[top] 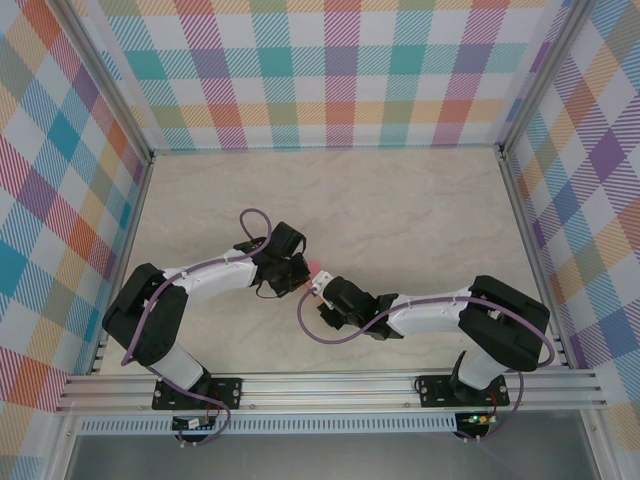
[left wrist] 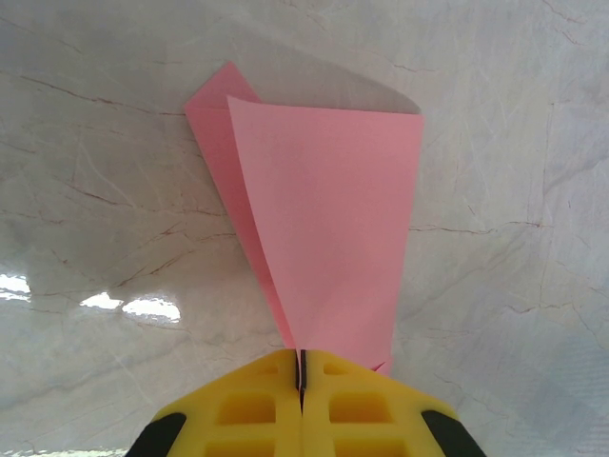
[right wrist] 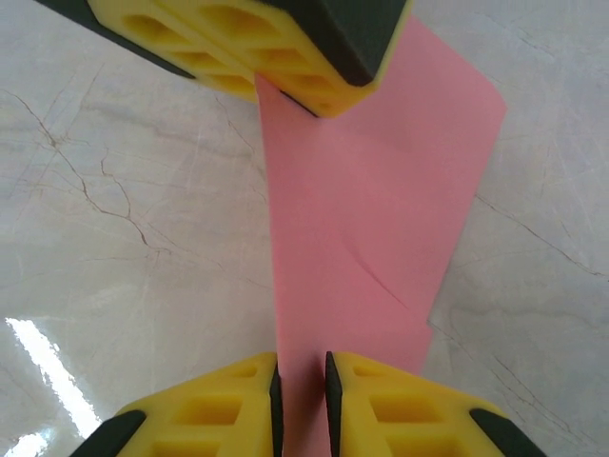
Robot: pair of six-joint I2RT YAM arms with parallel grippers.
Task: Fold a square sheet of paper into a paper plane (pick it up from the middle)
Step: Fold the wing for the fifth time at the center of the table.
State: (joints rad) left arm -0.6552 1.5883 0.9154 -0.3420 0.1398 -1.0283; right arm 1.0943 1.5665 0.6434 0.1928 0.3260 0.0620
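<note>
The square sheet of paper is salmon pink and folded over on itself, with a second layer peeking out at its left. It hangs just above the marble table. My left gripper is shut on its narrow lower end. From the opposite side, my right gripper has its jaws a small way apart, with the paper running between the pads. The left gripper's yellow fingers pinch the paper's far end in the right wrist view. From above, both grippers meet at the small pink paper in the middle near part of the table.
The marble table is boxed in by checked walls on three sides. An aluminium rail runs along the near edge by the arm bases. A purple cable loops below the right wrist.
</note>
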